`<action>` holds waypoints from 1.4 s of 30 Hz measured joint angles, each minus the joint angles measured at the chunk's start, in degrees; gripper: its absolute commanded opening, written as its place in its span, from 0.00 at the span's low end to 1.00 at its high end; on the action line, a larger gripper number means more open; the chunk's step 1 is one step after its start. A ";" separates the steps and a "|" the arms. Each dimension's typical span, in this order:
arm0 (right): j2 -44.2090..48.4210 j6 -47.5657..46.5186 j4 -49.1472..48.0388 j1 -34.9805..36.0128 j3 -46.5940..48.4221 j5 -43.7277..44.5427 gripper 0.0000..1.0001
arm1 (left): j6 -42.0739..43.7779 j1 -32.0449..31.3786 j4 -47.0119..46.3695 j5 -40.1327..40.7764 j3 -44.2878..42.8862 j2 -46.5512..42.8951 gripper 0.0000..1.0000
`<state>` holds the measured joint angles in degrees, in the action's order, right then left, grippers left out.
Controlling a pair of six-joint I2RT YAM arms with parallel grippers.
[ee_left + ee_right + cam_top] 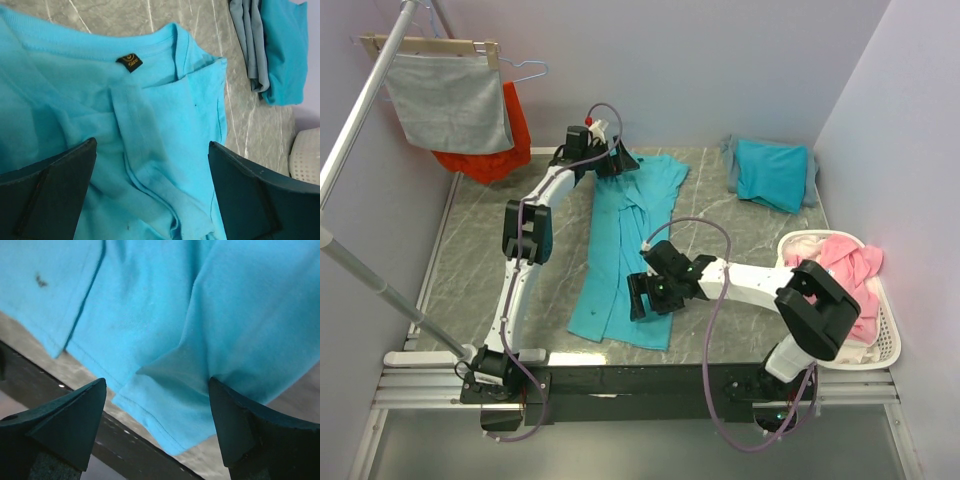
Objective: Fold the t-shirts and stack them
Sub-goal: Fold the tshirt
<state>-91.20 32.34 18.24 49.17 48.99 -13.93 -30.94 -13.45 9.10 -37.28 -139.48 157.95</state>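
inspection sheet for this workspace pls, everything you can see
surface: grey marble table, bare parts look clean
job's things: turquoise t-shirt lies lengthwise mid-table, doubled over; folded turquoise t-shirt at far right corner, on a grey garment
clutter: white basket at right edge, holding pink clothes
grippers: left gripper open over the collar end; right gripper open over the hem at the near edge; neither holds anything
cables: cable loops above right arm; no snag seen
surroundings: grey cloth and orange-red garment hang on rack, far left; pale walls
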 measured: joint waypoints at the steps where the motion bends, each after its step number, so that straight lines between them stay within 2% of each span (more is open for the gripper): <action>1: 0.74 -0.02 1.11 0.09 -0.42 1.18 0.91 | -0.07 0.02 -0.04 0.13 0.09 -0.09 0.99; 8: 6.03 -0.98 11.26 0.20 -1.95 8.70 0.93 | 0.31 -0.70 -0.22 0.44 1.81 -4.24 1.00; 11: 11.21 -1.57 13.57 -0.26 -1.64 11.89 0.93 | 0.48 -2.16 -0.87 0.52 3.41 -8.59 0.99; 13: 14.86 -1.99 14.29 -2.16 0.83 13.99 0.93 | 0.52 -3.32 -2.19 0.63 5.68 -12.48 0.99; 16: 16.65 -3.52 11.63 -8.76 7.37 15.45 0.91 | 1.38 -4.79 -3.23 2.43 10.49 -19.76 0.99; 18: 14.34 -5.09 10.49 -12.83 13.20 17.35 0.91 | 1.99 -5.57 -3.76 5.44 15.65 -25.22 0.99; 22: 1.03 -8.15 10.32 -16.85 30.69 24.52 0.90 | 3.28 -5.66 -3.52 14.75 23.34 -32.89 0.99; 27: -15.39 -11.30 10.75 -19.61 45.99 25.35 0.88 | 2.01 -4.07 -1.16 23.78 28.11 -32.98 0.99; 29: -21.66 -11.91 11.61 -20.94 51.82 24.85 0.88 | 0.90 -3.21 -0.59 24.61 31.78 -32.54 1.00; 32: -28.85 -12.28 12.48 -22.71 58.77 24.76 0.88 | -0.20 -2.10 0.09 23.61 32.70 -29.29 0.99; 37: -31.80 -12.13 13.44 -25.55 59.60 24.33 0.88 | -0.33 -1.75 0.63 17.49 29.57 -22.93 0.99; 42: -29.97 -11.67 11.50 -27.93 54.12 23.15 0.87 | -0.87 -2.25 0.11 11.76 27.08 -20.59 0.99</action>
<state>-121.16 20.67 29.74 21.23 103.11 9.21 -31.81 -15.70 9.21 -25.52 -112.40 137.36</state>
